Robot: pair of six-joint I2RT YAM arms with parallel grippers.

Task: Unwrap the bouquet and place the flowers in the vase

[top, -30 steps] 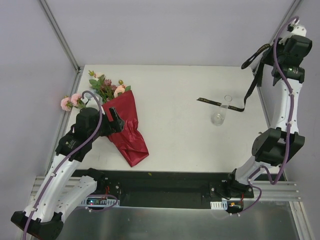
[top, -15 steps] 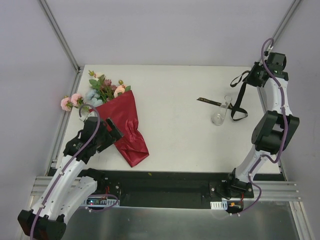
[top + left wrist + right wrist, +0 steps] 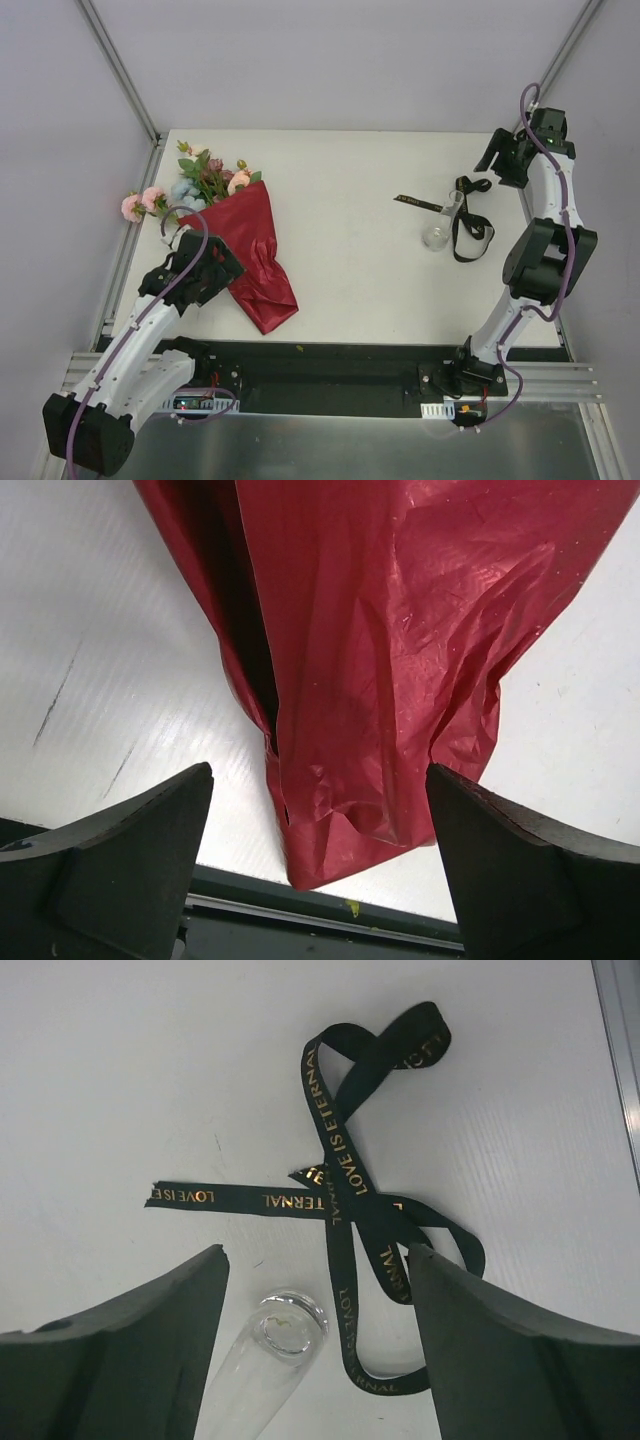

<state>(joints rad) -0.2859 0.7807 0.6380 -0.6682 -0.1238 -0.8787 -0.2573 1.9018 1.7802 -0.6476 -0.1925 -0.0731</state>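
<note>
The bouquet [image 3: 250, 255] lies at the left of the table, its dark red paper [image 3: 400, 660] pointing toward the near edge. The flowers [image 3: 205, 180] stick out of its far end, with two pink blooms [image 3: 140, 203] reaching out near the left edge. My left gripper [image 3: 218, 265] is open beside the paper's narrow end, and in its wrist view the left gripper [image 3: 318, 775] hovers over that end, holding nothing. The black ribbon [image 3: 340, 1150] lies loose on the table beside the clear vase [image 3: 285, 1325]. My right gripper [image 3: 318, 1252] hangs open above them. The overhead view shows the vase [image 3: 438, 228], the ribbon [image 3: 468, 228] and the right gripper [image 3: 495, 160].
A dark rail [image 3: 300, 920] runs along the table's near edge just below the paper's tip. Metal frame posts [image 3: 125, 75] rise at the back left and back right corners. The right arm's elbow [image 3: 545, 260] stands right of the ribbon.
My right gripper has opened and the ribbon has dropped from it onto the table beside the vase. My left arm has come down closer to the table.
</note>
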